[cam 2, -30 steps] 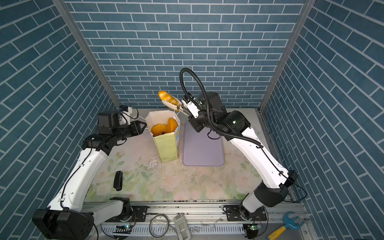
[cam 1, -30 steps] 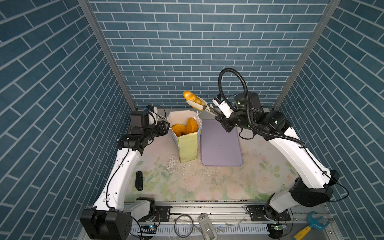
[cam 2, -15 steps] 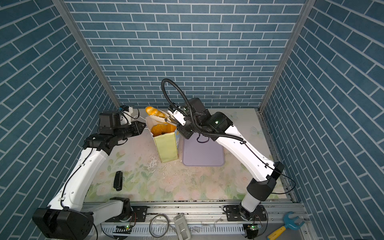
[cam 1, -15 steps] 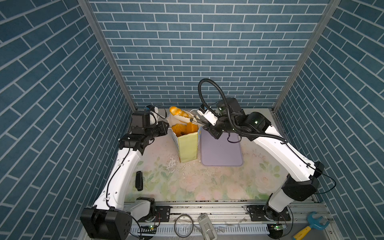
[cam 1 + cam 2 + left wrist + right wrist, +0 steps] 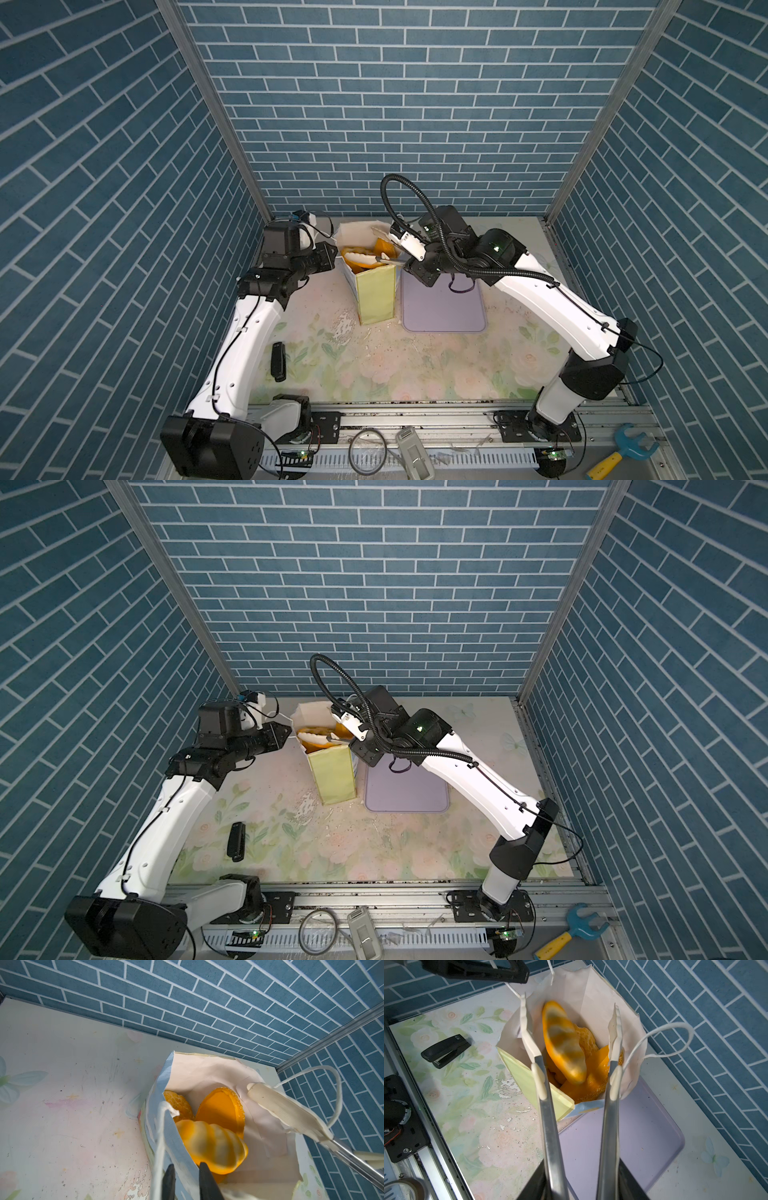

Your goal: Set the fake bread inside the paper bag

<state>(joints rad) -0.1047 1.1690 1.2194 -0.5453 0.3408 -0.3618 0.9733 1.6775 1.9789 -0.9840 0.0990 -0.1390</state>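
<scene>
Right arm has swung across from up beside the bag to right over its mouth, and the striped roll it carried up there a second ago is now down inside.

In both top views the paper bag (image 5: pixel 376 295) (image 5: pixel 334 775) stands upright just left of the lilac tray (image 5: pixel 444 307). The right gripper (image 5: pixel 380 243) reaches over the rim and the left gripper (image 5: pixel 332 253) sits at the bag's far-left edge. I can't see any bread on the tray or the table, only a stapler (image 5: pixel 277 361).

Left wrist view: the left gripper (image 5: pixel 186 1169) has its two black fingers at the bag's white cord handle, with the mouth open. The striped roll (image 5: pixel 214 1147) shows up blurred on top of a seeded loaf (image 5: pixel 220 1109) and another pastry (image 5: pixel 178 1105). One long white finger (image 5: pixel 286 1111) of the right arm crosses the opening.

Right wrist view: the right gripper (image 5: pixel 571 1018) has its long fingers spread with gaps on both sides of the roll (image 5: pixel 564 1047), so it's gripping nothing. The roll looks smeared, probably mid-drop.

My guess is this is the release step, maybe for the last piece. Next the right fingers need to come straight up without catching the rim or the cord handle (image 5: pixel 675 1039), while the left one hangs on so the bag doesn't tip.
</scene>
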